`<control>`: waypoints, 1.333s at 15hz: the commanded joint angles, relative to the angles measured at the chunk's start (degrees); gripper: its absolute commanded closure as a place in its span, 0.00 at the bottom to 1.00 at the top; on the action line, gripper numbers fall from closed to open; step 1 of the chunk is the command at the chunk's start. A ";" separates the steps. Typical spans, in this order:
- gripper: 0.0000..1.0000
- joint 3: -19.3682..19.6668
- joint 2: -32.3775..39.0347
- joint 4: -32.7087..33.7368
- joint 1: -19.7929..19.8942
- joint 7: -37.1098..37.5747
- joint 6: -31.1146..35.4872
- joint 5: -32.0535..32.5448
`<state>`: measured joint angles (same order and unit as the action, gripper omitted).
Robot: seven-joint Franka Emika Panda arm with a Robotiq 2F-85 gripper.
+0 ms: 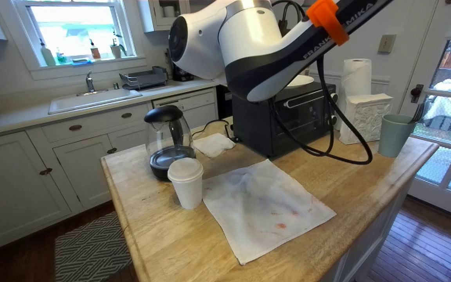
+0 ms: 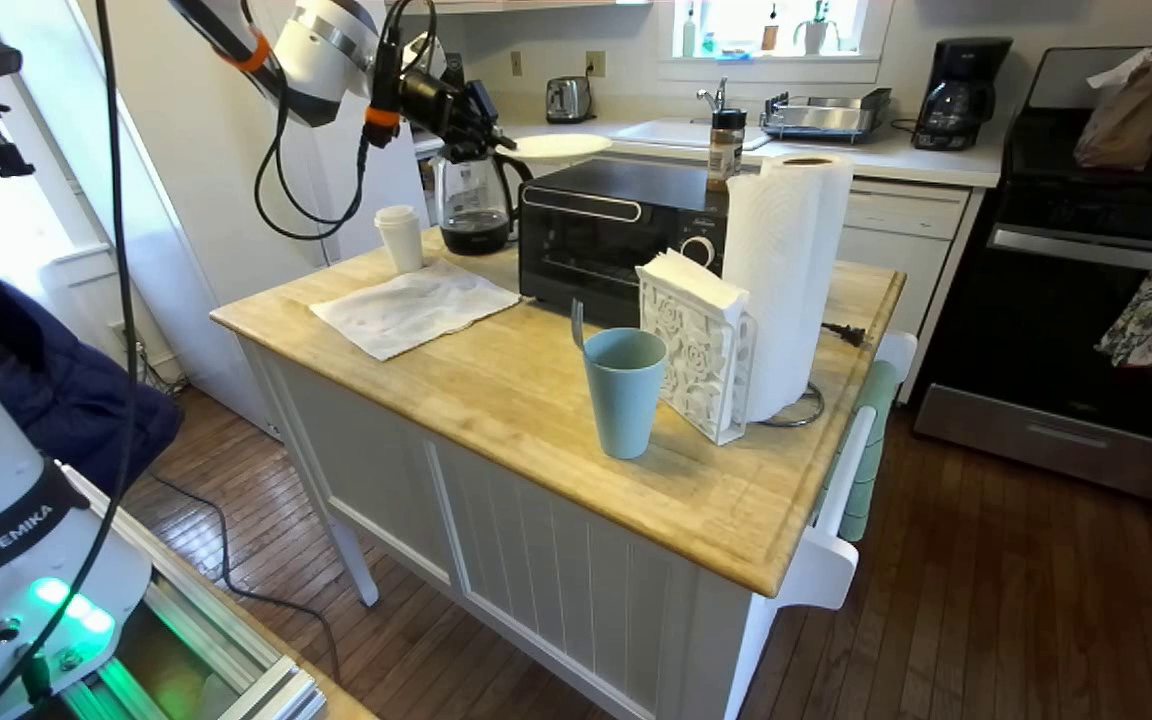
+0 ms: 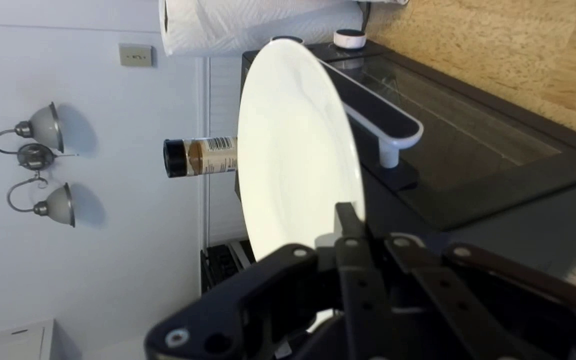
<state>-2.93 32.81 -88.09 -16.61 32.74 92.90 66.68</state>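
Plate (image 3: 295,145), white and round, is clamped at its rim in the claw (image 3: 367,227) above the toaster oven (image 2: 581,235), toward the bench's (image 2: 496,390) far edge; gripping looks done, release not yet; contact beneath is unclear.

Plate (image 1: 300,81) partly hidden behind arm (image 1: 257,43); paper towels (image 3: 263,25) cut off, wrist view.

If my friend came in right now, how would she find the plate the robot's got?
On the wooden-topped island, find the black toaster oven. By the oven's top, the gripper pinches the plate by its rim. It's wide, round and white, unlike the tall, black-capped bottle nearby.
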 commanded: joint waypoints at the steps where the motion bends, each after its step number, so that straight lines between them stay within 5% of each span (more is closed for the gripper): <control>1: 0.99 -1.04 -2.09 -2.90 -0.40 2.83 -4.74 -1.93; 20: 0.99 -2.51 -4.37 -10.01 0.52 13.06 -10.55 -18.73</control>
<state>-5.16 30.40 -96.02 -16.50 44.63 82.55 49.92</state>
